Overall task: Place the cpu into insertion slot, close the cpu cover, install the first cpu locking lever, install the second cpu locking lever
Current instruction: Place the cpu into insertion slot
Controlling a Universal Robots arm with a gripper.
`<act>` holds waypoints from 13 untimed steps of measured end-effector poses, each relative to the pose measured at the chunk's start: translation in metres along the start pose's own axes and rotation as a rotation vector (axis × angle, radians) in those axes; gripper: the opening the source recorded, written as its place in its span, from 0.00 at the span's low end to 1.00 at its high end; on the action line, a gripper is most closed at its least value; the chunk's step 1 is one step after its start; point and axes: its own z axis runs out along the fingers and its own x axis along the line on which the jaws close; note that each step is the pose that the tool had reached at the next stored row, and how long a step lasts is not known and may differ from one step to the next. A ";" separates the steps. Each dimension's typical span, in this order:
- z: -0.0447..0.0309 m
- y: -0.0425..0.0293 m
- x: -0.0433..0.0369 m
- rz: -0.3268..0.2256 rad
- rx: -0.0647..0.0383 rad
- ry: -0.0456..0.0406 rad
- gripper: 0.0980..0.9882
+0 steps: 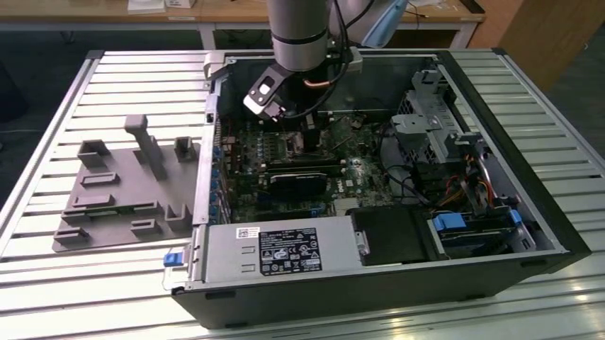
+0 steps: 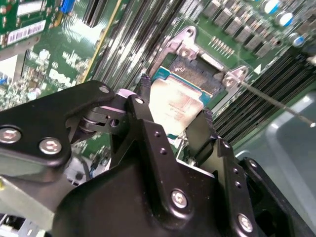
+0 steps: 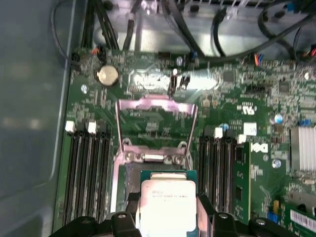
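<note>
Grip: my gripper (image 2: 175, 98) is closed on the cpu (image 3: 165, 205), one finger against each of two opposite edges
Direction: insertion slot (image 2: 195, 68) lies straight beneath the cpu, chip flat, edges square with its rim; seated or just above, I cannot tell
Clearance: cpu cover (image 3: 157, 102) is swung open past the slot's far side, apart from my gripper

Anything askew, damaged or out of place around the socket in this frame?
Nothing stands out. The cpu sits square in the end effector over the insertion slot, and the cpu cover is swung open with no bend showing.
</note>
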 end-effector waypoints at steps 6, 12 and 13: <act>0.0001 0.0000 0.0000 0.001 0.012 0.0002 0.49; 0.0023 0.0006 0.0008 0.024 0.012 -0.0008 0.49; 0.0026 0.0009 0.0011 0.025 0.012 -0.0007 0.49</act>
